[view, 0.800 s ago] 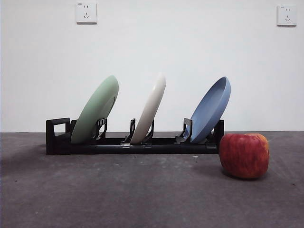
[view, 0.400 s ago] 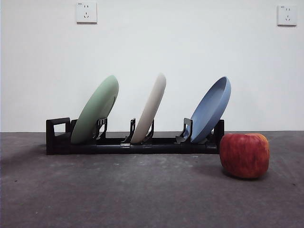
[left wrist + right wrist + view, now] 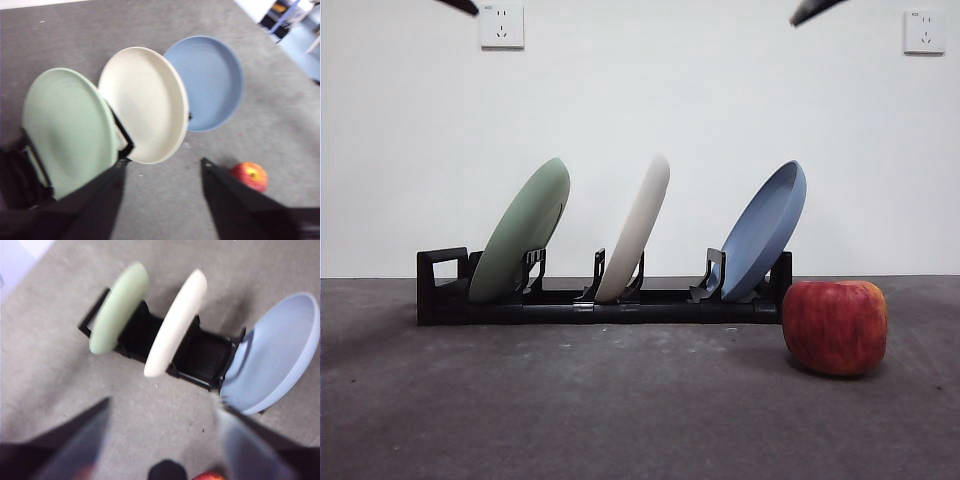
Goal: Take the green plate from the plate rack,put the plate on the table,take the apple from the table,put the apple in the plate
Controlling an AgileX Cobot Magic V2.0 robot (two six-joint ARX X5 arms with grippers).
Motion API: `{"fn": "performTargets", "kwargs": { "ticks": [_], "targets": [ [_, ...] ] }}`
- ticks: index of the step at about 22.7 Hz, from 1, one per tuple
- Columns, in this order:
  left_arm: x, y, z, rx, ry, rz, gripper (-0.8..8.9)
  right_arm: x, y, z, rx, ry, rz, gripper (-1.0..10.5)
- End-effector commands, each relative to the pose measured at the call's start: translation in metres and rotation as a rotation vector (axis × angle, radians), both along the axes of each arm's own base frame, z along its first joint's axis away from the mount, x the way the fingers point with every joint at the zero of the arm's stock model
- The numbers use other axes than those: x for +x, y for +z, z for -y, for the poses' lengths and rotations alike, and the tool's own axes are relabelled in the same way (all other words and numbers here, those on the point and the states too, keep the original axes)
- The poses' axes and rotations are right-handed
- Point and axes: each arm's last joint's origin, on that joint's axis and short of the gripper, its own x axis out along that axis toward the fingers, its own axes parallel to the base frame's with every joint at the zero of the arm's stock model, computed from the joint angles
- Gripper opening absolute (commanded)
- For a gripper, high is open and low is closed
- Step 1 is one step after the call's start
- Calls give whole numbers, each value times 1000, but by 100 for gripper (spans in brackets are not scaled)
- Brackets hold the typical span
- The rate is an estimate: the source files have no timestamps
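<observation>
Plate pickup pending, both grippers high above the rack.

Green plate is seen leaning in the end slot of the plate rack, just below the spread left gripper; the right gripper, also spread, is placed nearer the apple.

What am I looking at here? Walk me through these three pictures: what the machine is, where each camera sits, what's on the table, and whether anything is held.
This is a two-armed robot at a table. One picture looks level across the table from a low camera in front; the other two come from cameras on each arm's wrist, looking down past that arm's dark fingers.

A black plate rack holds three leaning plates: a green plate, a cream plate and a blue plate. An apple sits on the table beside the rack's blue-plate end.

The left gripper and the right gripper are both open, high above the table, holding nothing.
</observation>
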Motion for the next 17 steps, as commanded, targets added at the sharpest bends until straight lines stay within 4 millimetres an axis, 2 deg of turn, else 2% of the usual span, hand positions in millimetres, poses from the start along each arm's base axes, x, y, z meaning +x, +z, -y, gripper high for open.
{"fn": "performTargets", "kwargs": {
  "ticks": [1,10,13,17],
  "targets": [
    [16,-7,8,49,19,-10,318,5,-4,-4,-11,4,-9,505],
    [97,-27,34,177,102,-84,318,9,-6,-5,-42,-31,7,505],
    [114,-40,43,202,102,-117,318,9,-6,-5,-41,-33,14,504],
    [128,-67,55,245,97,-171,318,10,-5,-5,-43,-40,24,504]
  ]
}}
